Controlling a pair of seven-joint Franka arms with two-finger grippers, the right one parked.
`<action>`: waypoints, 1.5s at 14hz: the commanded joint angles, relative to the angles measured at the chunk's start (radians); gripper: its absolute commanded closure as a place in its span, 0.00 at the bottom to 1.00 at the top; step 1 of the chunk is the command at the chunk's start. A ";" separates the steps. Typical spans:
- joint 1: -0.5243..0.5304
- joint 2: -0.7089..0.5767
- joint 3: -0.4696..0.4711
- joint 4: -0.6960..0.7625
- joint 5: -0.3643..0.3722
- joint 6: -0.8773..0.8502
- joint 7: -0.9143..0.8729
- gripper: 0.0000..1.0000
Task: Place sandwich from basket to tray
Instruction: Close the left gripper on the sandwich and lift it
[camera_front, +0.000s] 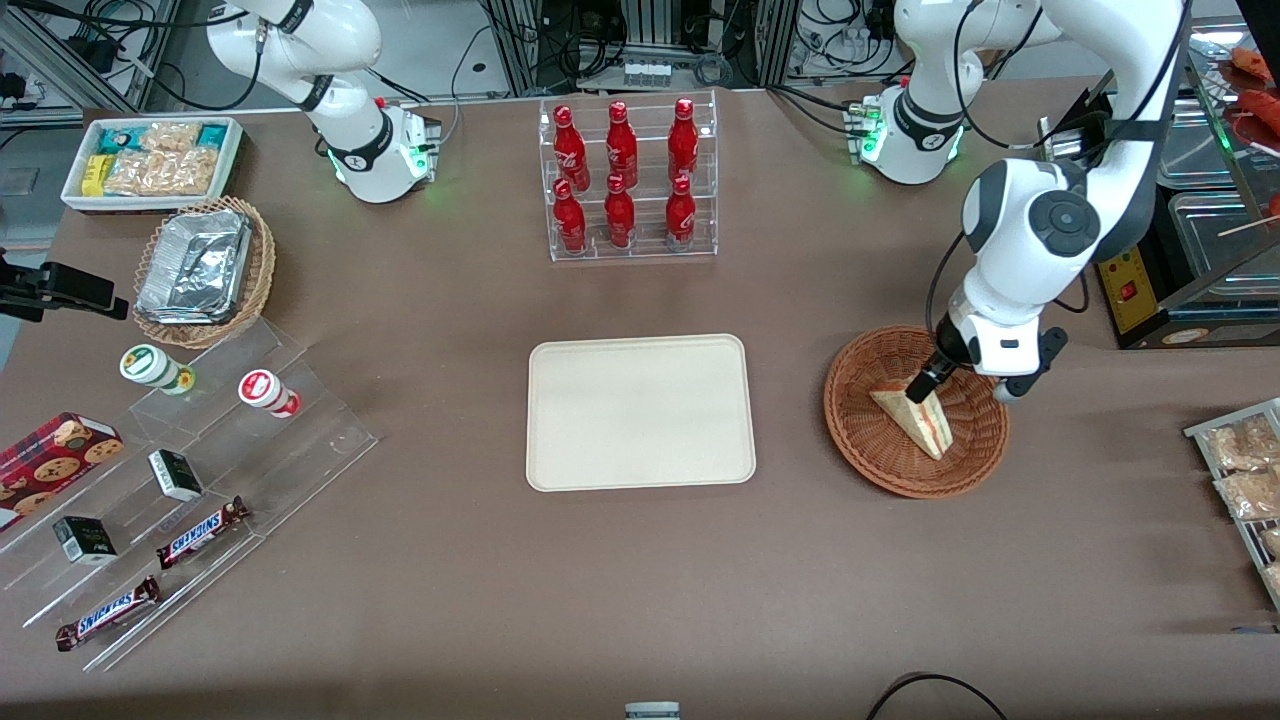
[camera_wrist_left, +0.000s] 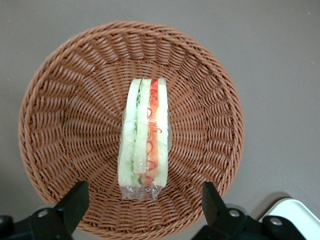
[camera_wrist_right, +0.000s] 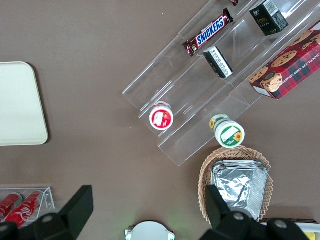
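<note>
Brown table (camera_front: 640, 580), Snickers bars (camera_front: 203, 532), gripper (camera_wrist_left: 145, 207) above sandwich (camera_wrist_left: 145, 137)

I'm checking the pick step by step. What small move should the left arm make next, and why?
Probably lower the pincer straight down and close. It hangs open above the basket, its fingers spread to either side of the sandwich, which lies in the basket ungripped. The tray holds nothing yet.
</note>
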 joint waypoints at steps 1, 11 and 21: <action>-0.005 0.022 0.004 -0.009 0.002 0.041 -0.025 0.00; -0.002 0.171 0.007 -0.006 0.010 0.192 -0.025 0.12; -0.008 0.151 0.006 0.248 0.016 -0.254 0.151 1.00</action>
